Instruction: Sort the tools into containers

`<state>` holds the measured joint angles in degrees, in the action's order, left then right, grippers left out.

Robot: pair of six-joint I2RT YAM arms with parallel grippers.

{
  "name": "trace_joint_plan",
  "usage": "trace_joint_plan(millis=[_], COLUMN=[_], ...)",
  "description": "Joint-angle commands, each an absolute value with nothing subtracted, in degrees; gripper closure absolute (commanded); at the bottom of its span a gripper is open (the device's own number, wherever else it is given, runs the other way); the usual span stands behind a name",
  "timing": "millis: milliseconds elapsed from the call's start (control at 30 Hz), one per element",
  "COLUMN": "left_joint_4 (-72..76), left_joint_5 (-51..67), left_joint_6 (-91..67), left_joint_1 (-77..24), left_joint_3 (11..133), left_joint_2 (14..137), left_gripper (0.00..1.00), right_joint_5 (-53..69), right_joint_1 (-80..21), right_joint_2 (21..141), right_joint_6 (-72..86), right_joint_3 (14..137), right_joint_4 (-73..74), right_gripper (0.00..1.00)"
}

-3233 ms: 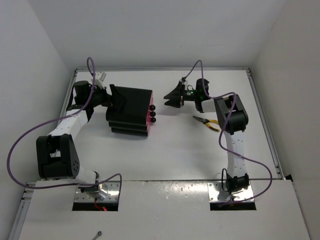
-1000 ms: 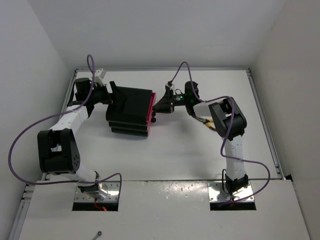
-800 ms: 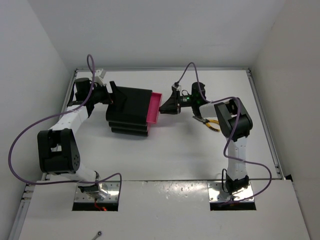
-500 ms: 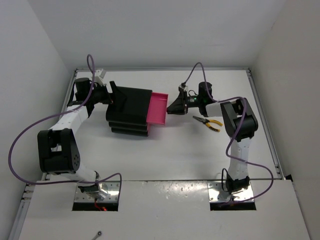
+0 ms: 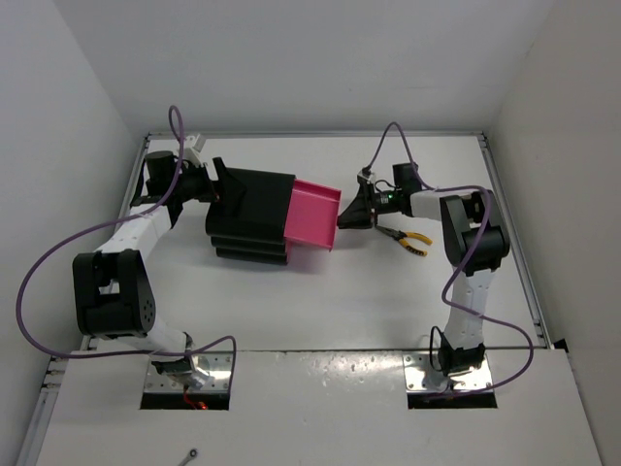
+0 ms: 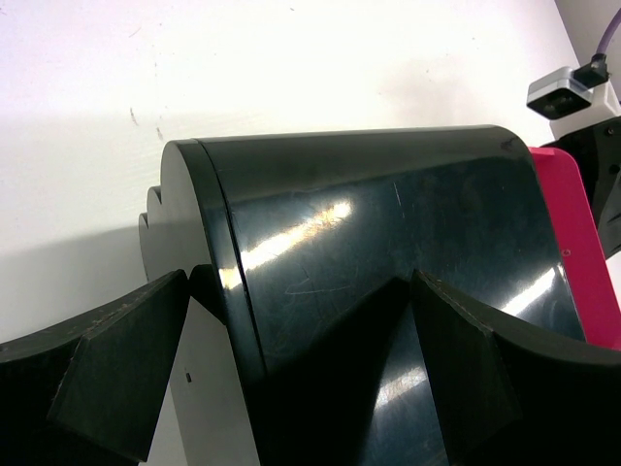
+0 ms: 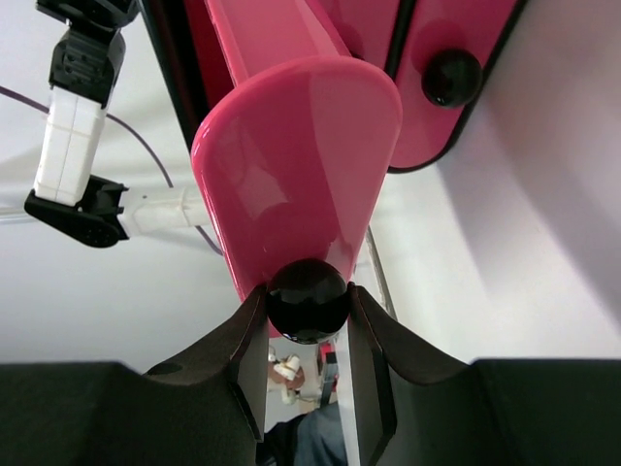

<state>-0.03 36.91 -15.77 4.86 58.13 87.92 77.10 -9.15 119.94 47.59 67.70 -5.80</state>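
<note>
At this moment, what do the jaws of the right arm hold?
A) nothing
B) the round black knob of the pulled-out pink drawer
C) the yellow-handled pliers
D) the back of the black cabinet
B: the right wrist view shows the right gripper with its jaws closed on the knob of the pulled-out drawer; the pliers lie free nearby.

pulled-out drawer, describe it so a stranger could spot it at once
A black cabinet stands on the white table between the two arms. The pulled-out drawer is the magenta-pink tray jutting toward the right gripper, which pinches its knob. Unlike it, the other drawers sit shut.
</note>
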Motion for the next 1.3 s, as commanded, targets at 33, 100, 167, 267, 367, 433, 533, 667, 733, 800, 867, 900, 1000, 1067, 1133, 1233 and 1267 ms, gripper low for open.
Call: trace_joint_plan(millis=[33, 100, 167, 267, 367, 433, 533, 667, 733, 800, 867, 900, 1000, 1067, 1133, 1233, 1267], left_joint_4=[-13.0, -13.0, -13.0, -13.0, -13.0, -13.0, -13.0, -13.0, -13.0, -13.0, -13.0, -13.0, -13.0, -13.0, -13.0, -13.0, -13.0], left_joint_5=[29.7, 29.7, 29.7, 29.7, 29.7, 29.7, 29.7, 29.7, 29.7, 29.7, 29.7, 29.7, 30.2, 30.2, 30.2, 30.8, 30.8], left_joint_6=[-10.4, -10.4, -10.4, -10.4, -10.4, -10.4, -10.4, -10.4, -10.4, -10.4, -10.4, -10.4, -10.4, -10.4, -10.4, -10.4, -10.4], left_joint_1=[4.0, 4.0, 4.0, 4.0, 4.0, 4.0, 4.0, 4.0, 4.0, 4.0, 4.0, 4.0, 4.0, 4.0, 4.0, 4.0, 4.0], left_joint_3=[53.7, 53.7, 53.7, 53.7, 53.7, 53.7, 53.7, 53.7, 53.7, 53.7, 53.7, 53.7, 53.7, 53.7, 53.7, 53.7, 53.7], left_joint_2=[92.9, 92.9, 92.9, 92.9, 93.4, 93.4, 93.4, 93.4, 93.4, 93.4, 93.4, 93.4, 93.4, 93.4, 93.4, 93.4, 93.9], left_gripper=[0.00, 0.00, 0.00, 0.00, 0.00, 0.00, 0.00, 0.00, 0.00, 0.00, 0.00, 0.00, 0.00, 0.00, 0.00, 0.00, 0.00], right_joint_5=[73.7, 73.7, 73.2, 72.7, 72.1, 71.5, 71.0, 71.0, 71.5, 72.1, 73.4, 73.4, 74.6, 75.4, 76.7, 77.8, 78.6], right_joint_1=[-8.9, -8.9, -8.3, -8.3, -7.8, -7.8, -7.3, -7.3, -7.3, -7.3, -7.3, -6.8, -6.8, -6.2, -6.2, -5.7, -5.7], right_joint_2=[119.5, 120.1, 120.1, 120.1, 120.7, 120.7, 120.7, 120.1, 120.1, 119.5, 118.3, 118.3, 116.9, 116.4, 115.7, 114.6, 114.6], right_joint_6=[39.8, 39.0, 38.5, 37.4, 37.4, 37.4, 37.4, 37.4, 37.4, 37.4, 37.4, 37.4, 37.4, 37.4, 37.4, 37.4, 37.4], right_joint_3=[69.5, 70.1, 70.1, 70.1, 70.7, 70.7, 71.2, 71.7, 71.7, 71.7, 71.2, 71.2, 70.1, 69.5, 69.0, 68.5, 68.5], right_joint_4=[1.6, 3.2, 3.9, 4.4, 5.0, 5.0, 5.0, 5.0, 5.0, 4.5, 4.0, 2.9, 1.8, 1.2, 0.5, -0.7, -1.3], right_gripper=[0.95, 0.95, 0.92, 0.84, 0.70, 0.66, 0.58, 0.53, 0.51, 0.50, 0.50, 0.50, 0.52, 0.57, 0.59, 0.60, 0.60])
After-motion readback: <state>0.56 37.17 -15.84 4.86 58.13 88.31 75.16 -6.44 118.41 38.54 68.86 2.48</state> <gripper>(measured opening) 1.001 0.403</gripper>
